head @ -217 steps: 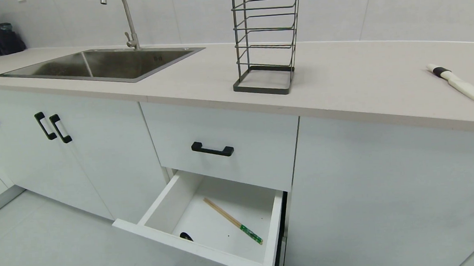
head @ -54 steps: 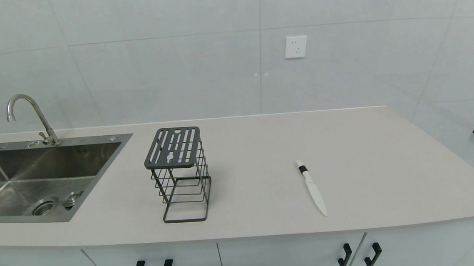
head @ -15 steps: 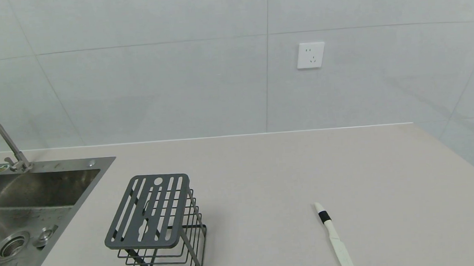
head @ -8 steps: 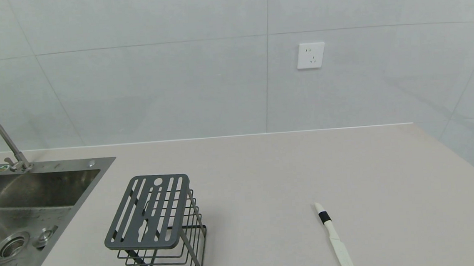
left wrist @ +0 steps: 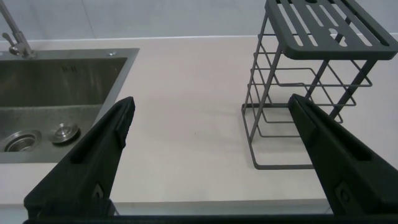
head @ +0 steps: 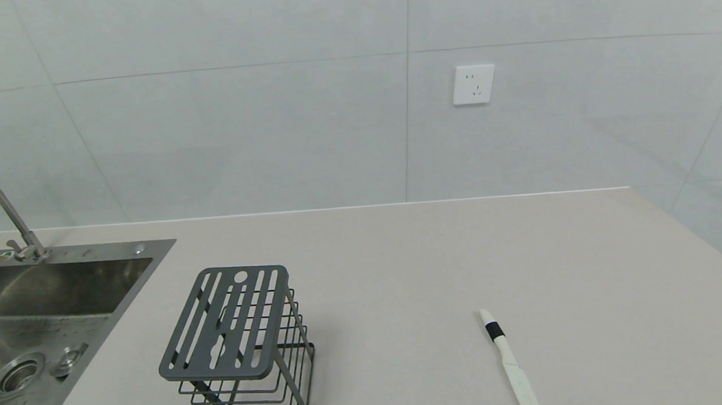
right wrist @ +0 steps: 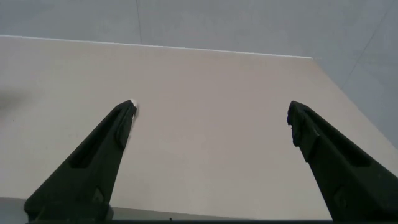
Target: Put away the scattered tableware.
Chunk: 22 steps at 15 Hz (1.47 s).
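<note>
At countertop (head: 404, 276) edge, left jaws, right jaws wide apart, gripping nothing.

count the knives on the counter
1: a white knife lies on the countertop, to the right of the wire rack, near the front edge. Another could lie past the view's near edge.

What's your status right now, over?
Left claw open, empty. Right claw open, empty, above the counter. White knife lies flat on counter, untouched. Wire rack stands apart, left of it.
</note>
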Motion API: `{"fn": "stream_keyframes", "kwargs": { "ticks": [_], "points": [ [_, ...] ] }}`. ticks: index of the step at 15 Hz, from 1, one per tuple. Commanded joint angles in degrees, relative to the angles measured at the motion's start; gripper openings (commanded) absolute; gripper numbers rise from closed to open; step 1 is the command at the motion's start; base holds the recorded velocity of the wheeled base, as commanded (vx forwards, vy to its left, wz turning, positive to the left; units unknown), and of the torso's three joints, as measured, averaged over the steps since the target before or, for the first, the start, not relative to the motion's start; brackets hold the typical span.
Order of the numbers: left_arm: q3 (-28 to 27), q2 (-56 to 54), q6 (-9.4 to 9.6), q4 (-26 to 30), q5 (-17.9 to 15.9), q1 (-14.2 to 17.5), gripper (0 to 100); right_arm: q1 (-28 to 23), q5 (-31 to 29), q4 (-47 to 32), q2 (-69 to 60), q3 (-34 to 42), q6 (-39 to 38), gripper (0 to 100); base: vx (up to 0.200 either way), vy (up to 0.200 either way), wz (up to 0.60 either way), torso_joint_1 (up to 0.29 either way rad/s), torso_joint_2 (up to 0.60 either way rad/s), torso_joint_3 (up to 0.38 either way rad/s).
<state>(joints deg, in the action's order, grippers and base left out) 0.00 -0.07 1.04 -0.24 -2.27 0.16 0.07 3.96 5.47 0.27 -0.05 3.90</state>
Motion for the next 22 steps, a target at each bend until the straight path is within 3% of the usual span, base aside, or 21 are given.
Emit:
{"fn": "stream_keyframes", "kwargs": {
  "ticks": [1,3,6,11,18,22],
  "points": [
    [0.0,0.07,0.02,-0.02,-0.02,0.02,100,-0.16,0.7,14.3,0.17,-0.39,1.99,100,0.0,0.0,0.0,0.0,0.0,0.0],
    [0.0,0.07,0.02,-0.02,-0.02,0.02,100,-0.78,4.74,16.76,3.25,-4.52,2.87,100,0.0,0.0,0.0,0.0,0.0,0.0],
    [0.0,0.07,0.02,-0.02,-0.02,0.02,100,-1.04,5.09,11.4,12.39,-13.66,3.22,100,0.0,0.0,0.0,0.0,0.0,0.0],
    [0.0,0.07,-0.07,0.07,-0.02,-0.07,100,4.85,6.41,0.77,25.22,-14.19,3.04,100,0.0,0.0,0.0,0.0,0.0,0.0],
    [0.0,0.07,-0.07,0.07,0.07,0.02,100,7.75,12.74,0.85,47.1,-16.65,2.78,100,0.0,0.0,0.0,0.0,0.0,0.0],
    [0.0,0.07,-0.16,0.07,0.07,0.02,100,17.77,13.97,3.58,61.78,-20.34,2.95,100,0.0,0.0,0.0,0.0,0.0,0.0]
  ]
}}
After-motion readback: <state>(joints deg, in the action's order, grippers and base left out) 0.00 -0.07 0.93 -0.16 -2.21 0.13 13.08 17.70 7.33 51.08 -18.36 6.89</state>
